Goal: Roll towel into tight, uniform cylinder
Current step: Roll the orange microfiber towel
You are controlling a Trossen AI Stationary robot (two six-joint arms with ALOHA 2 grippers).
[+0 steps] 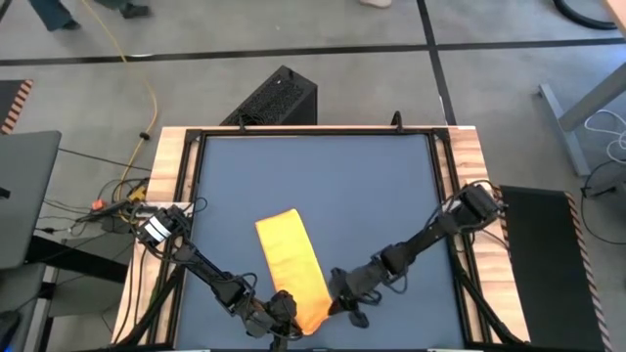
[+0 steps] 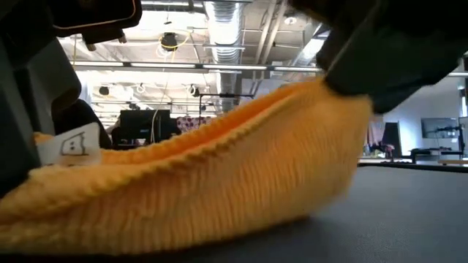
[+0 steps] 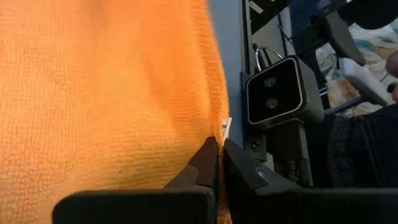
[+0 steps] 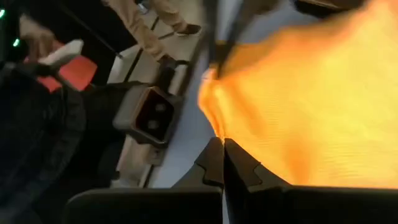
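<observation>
Down at the near edge of the counter [image 1: 323,166], the left end effector [image 1: 282,315] sits at the left side of the towel's [image 1: 293,266] near end. Its wrist view shows the two dark fingers [image 3: 208,163] pinched together on the edge of the yellow cloth [image 3: 106,93], right by a small white tag [image 3: 227,126].

The towel lies as a long folded strip on the dark counter surface, running from roughly the middle of the counter back toward the near edge, slightly slanted. Seen from the low camera, its near end [image 2: 219,183] is lifted off the surface in a rising hump, higher on the right, with the white care label [image 2: 71,146] at the left.

Just to the right, the right end effector [image 1: 344,301] meets the same near end from the other side. Its wrist view shows its fingers [image 4: 214,163] clenched on a bunched corner of the cloth [image 4: 298,106]. Both arms reach in from the counter's side edges.
</observation>
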